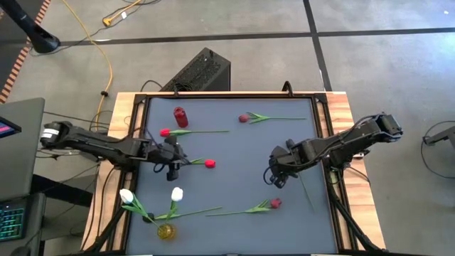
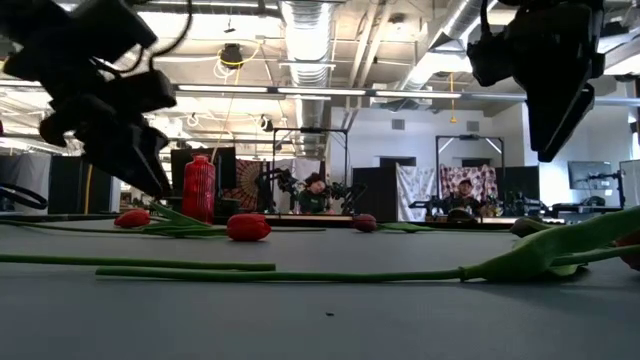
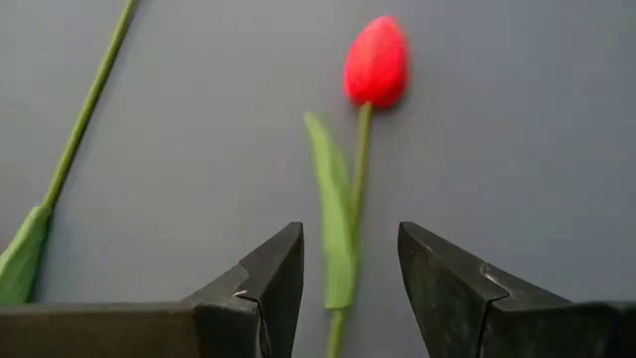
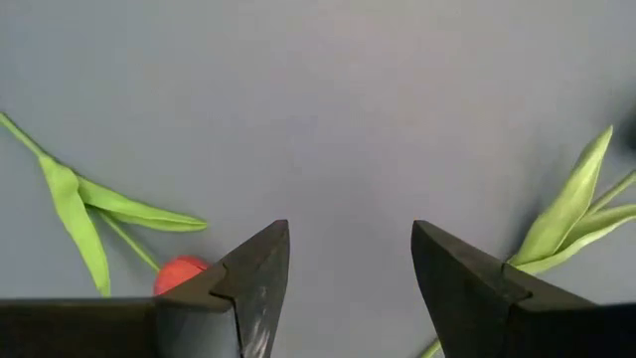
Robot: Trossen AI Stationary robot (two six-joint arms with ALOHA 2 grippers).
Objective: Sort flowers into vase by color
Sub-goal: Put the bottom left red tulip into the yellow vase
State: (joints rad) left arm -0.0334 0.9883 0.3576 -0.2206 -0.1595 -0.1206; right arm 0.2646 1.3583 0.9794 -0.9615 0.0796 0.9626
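High view: grey tabletop point(image 1: 234, 153) seen from above. Left gripper point(image 1: 173, 158) over the left-centre, above a red tulip point(image 1: 210, 163) lying flat, head pointing toward the middle. Right gripper point(image 1: 276, 174) over the right-centre, hovering near another red tulip point(image 1: 275, 203) at the near edge. Two more red tulips lying loose, one point(image 1: 165, 132) just beside a red vase point(image 1: 180, 116), one point(image 1: 244, 118) farther along the far side. Two white tulips point(image 1: 176, 193) with stems running down to a yellow vase point(image 1: 166, 230) at the near left corner; whether actually in it or only beside it, hard to tell.

Low view: red vase point(image 2: 199, 187) standing upright with nothing in it, red heads lying on the surface nearby, long green stems stretched across the foreground. People seated in the room far behind.

Left wrist view: fingers point(image 3: 268, 283) set apart, straddling the stem and leaf of the red tulip point(image 3: 376, 62), gripping nothing.

Right wrist view: fingers point(image 4: 260, 273) spread wide, nothing between them, a red head point(image 4: 180, 273) just beside one finger.

Progress, as a judgement: early on. White possibly sorted; all four red flowers yet to go in the red vase.
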